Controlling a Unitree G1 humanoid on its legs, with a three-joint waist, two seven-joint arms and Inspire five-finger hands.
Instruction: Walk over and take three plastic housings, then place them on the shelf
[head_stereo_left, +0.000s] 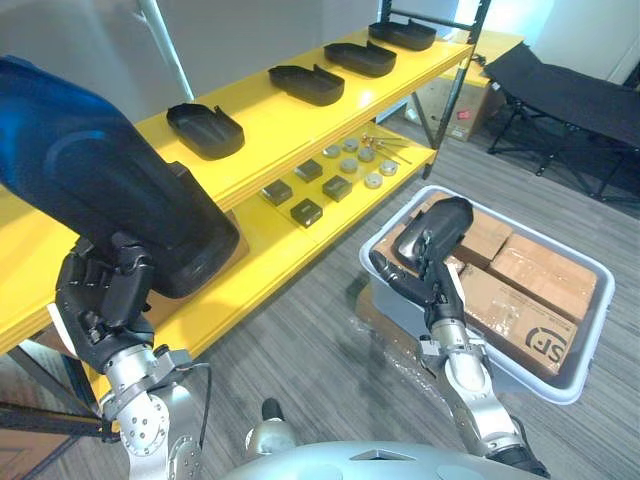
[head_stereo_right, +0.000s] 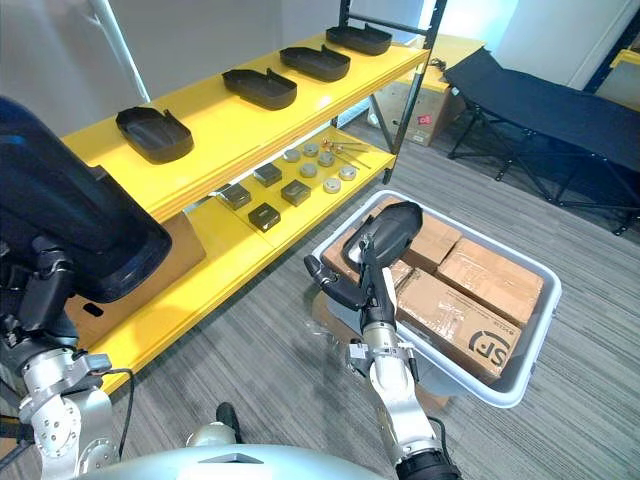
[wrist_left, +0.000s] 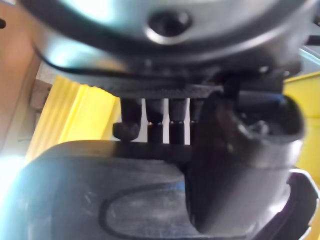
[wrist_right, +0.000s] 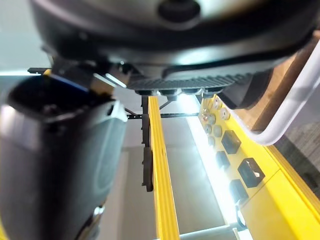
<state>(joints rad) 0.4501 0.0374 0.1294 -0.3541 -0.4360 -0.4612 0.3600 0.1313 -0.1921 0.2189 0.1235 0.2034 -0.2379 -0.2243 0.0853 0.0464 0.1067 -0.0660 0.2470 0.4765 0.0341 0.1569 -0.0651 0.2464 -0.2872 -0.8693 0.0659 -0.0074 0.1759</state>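
A glossy black moulded plastic housing (head_stereo_left: 90, 190) sits in the left hand (head_stereo_left: 95, 300), whose fingers curl round its lower edge. Its long axis slants up just over the near end of the yellow shelf (head_stereo_left: 265, 115). The right hand (head_stereo_left: 432, 280) is open and empty, by a second black housing (head_stereo_left: 443, 222) that lies in the grey plastic bin (head_stereo_left: 596, 320) of cardboard boxes (head_stereo_left: 530, 270), farther from the shelf. Four more housings (head_stereo_left: 205, 130) line the top board, over a grey plank floor (head_stereo_left: 330, 330).
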